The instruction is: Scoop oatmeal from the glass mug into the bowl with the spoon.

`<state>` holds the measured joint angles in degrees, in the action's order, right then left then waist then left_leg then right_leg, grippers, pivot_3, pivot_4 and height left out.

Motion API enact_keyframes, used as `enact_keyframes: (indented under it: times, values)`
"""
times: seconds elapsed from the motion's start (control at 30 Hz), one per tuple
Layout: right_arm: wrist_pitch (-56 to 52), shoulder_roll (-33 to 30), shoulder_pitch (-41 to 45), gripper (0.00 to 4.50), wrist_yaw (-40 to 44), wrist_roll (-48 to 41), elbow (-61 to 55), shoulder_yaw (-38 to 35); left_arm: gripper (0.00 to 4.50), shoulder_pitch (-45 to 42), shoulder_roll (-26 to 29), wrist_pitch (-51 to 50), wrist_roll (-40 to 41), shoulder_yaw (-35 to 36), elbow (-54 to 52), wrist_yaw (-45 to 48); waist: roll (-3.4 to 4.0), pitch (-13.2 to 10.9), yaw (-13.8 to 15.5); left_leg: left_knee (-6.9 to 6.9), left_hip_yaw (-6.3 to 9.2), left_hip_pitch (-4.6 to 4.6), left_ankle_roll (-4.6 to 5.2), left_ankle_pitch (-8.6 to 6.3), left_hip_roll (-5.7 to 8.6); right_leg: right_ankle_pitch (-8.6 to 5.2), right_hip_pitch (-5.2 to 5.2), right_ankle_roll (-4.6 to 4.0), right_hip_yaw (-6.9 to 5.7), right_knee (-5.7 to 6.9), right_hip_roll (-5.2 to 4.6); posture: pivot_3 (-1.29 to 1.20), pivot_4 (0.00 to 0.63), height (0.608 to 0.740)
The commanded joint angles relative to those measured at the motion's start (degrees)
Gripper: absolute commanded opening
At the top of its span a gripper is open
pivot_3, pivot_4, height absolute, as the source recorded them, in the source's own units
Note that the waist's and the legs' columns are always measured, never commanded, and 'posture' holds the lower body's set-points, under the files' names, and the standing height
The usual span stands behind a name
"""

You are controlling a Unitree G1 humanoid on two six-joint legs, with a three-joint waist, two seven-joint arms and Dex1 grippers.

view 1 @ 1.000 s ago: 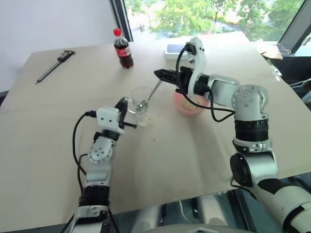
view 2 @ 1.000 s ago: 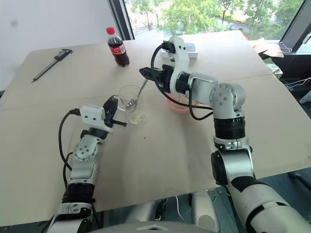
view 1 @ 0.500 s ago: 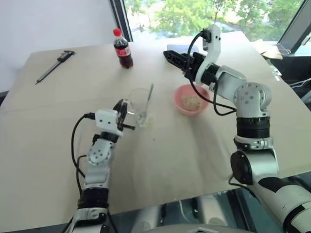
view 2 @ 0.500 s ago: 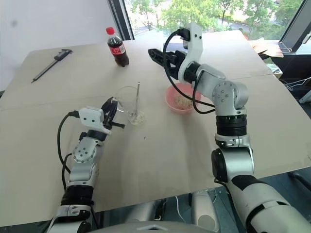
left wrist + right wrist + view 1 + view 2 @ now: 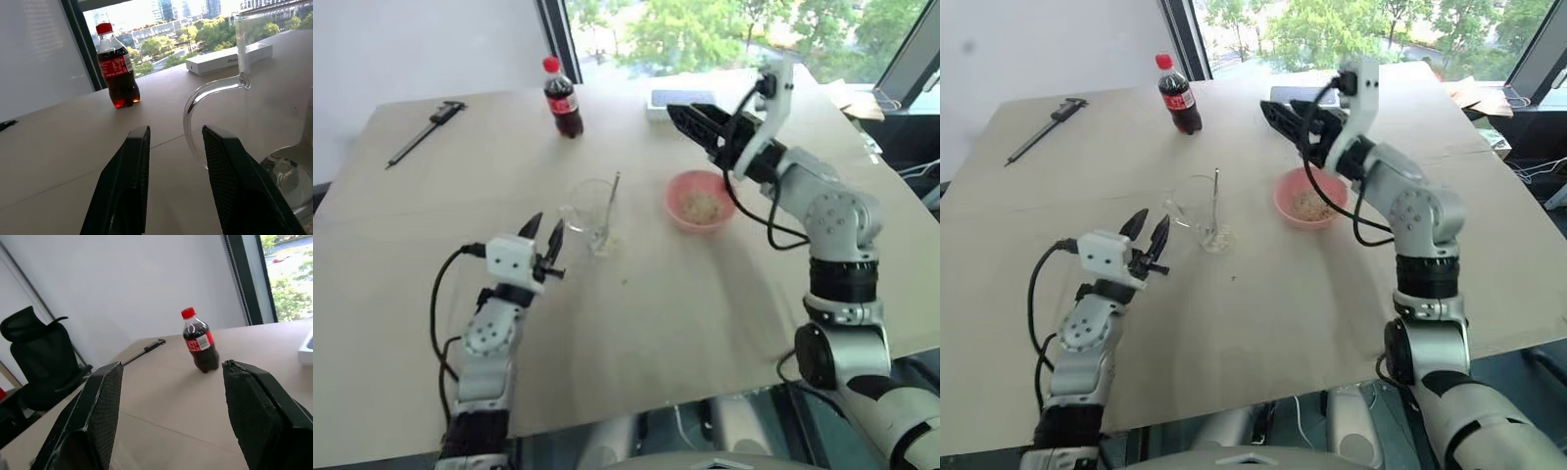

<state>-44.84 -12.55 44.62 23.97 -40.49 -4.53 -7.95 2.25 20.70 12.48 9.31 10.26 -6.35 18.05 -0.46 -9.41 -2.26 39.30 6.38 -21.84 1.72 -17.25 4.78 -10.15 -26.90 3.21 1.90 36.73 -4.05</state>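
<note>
Here, in the left eye view, the mug (image 5: 594, 209) stands on the desk (image 5: 705, 294) with the spoon (image 5: 611, 200) leaning inside it, handle up over the rim, and the pink bowl (image 5: 701, 201) sits just beside it with oatmeal (image 5: 702, 207) in its middle; a few flakes lie in the bottom of the mug. The left hand (image 5: 541, 235) hovers near the mug's handle side, apart from it, fingers parted and empty. The right hand (image 5: 698, 122) hangs above the far rim of the bowl, wide and empty. Since the spoon is loose, another scoop would call for the right hand to come down on the handle tip well above the glass rim, closing squarely so the thin shaft does not twist. In the left wrist view, the two fingers (image 5: 123, 191) frame the glass handle without touching; steadying the mug would mean closing on that loop first. In the right wrist view, the fingers (image 5: 93, 411) stand far apart, facing a cola bottle (image 5: 199, 346), so the wrist would need turning down toward the spoon.
</note>
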Motion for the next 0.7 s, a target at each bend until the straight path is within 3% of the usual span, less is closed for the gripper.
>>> enact_keyframes:
  times: [0.03,0.23,0.4,0.53,0.7]
  values:
    - [2.0,-3.07,-5.39,3.26,3.82,-1.31,-7.22,-1.37,1.73,4.71,1.27,-2.8,2.83,2.09,-6.04,1.91,0.0,0.0,0.08,0.0,0.0,0.01,0.0,0.0,0.0,0.0,0.0,0.0,0.01,0.01,0.01,0.0,0.15,0.74]
    - [10.37,-13.79,-23.39,3.26,16.26,2.84,-13.24,-0.53,1.73,17.93,3.85,-9.47,7.16,2.66,-15.03,7.07,-0.01,0.0,0.37,-0.01,0.0,0.11,0.06,-0.04,-0.02,-0.01,0.19,0.01,-0.06,-0.1,0.02,0.0,0.15,0.74]
    - [19.84,-19.87,-36.64,3.26,24.88,7.75,-9.7,-1.17,1.73,27.28,3.7,-10.74,7.78,3.0,-18.53,8.79,-0.01,-0.01,0.58,-0.03,-0.04,0.24,0.27,-0.16,-0.02,-0.02,0.39,0.02,-0.1,-0.18,0.08,0.0,0.15,0.74]
    - [26.24,-21.5,-40.31,3.26,28.64,9.93,-1.29,-3.36,1.73,32.18,1.42,-10.12,6.64,2.48,-19.58,7.74,0.07,-0.13,0.61,-0.17,-0.02,1.3,0.47,-0.31,-0.23,-0.23,1.65,0.29,-0.2,-0.66,0.08,0.0,0.15,0.74]
    - [31.99,-22.44,-40.07,3.26,31.42,12.93,6.2,-3.06,1.73,34.82,-0.53,-8.07,4.51,1.92,-19.08,7.32,0.01,-0.19,0.61,-0.15,-0.15,1.91,0.56,-0.38,-0.41,-0.29,2.32,0.24,-0.36,-0.9,0.18,0.0,0.15,0.74]
